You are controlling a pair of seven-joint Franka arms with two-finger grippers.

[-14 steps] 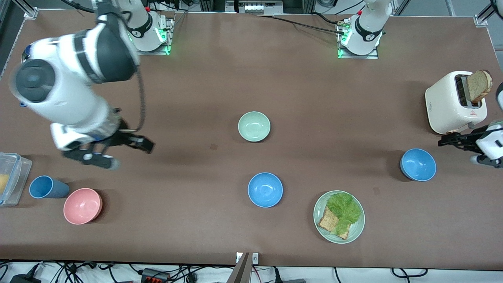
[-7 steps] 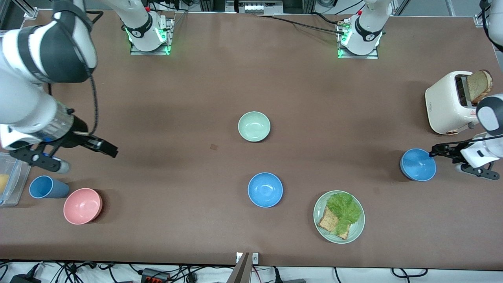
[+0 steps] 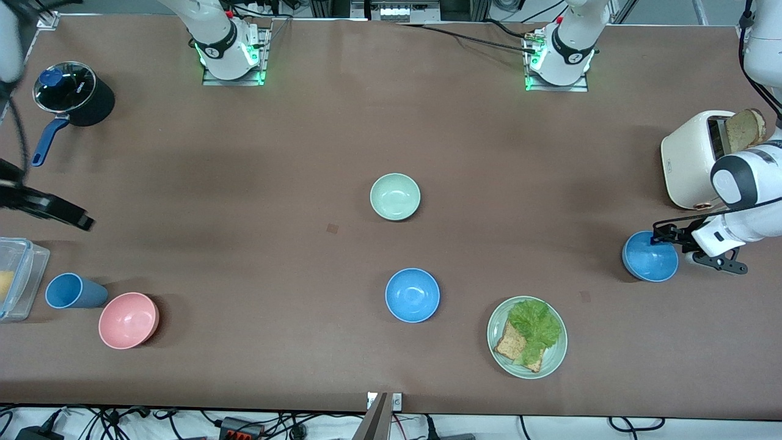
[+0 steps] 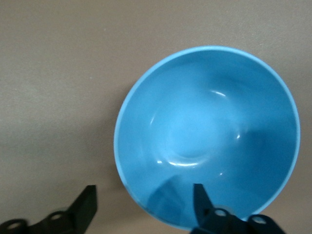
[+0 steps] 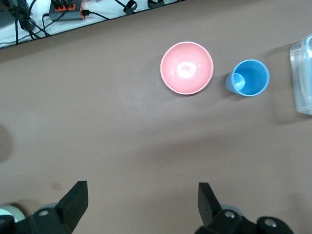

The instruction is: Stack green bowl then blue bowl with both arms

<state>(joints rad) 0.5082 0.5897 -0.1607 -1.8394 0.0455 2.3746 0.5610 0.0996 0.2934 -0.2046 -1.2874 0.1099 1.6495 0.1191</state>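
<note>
Left hand (image 3: pixel 661 237), fingers wide, straddles rim of small round sky-blue bowl (image 3: pixel 649 260) at frame's right edge; right hand (image 5: pixel 141 202) wide, still moving away to the left.

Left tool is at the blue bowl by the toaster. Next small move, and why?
Probably finish closing: the left tool straddles the rim of the small round sky-blue bowl, one finger inside and one outside, with gaps showing. Then lift. The pale mint-green bowl sits untouched mid-table.
</note>
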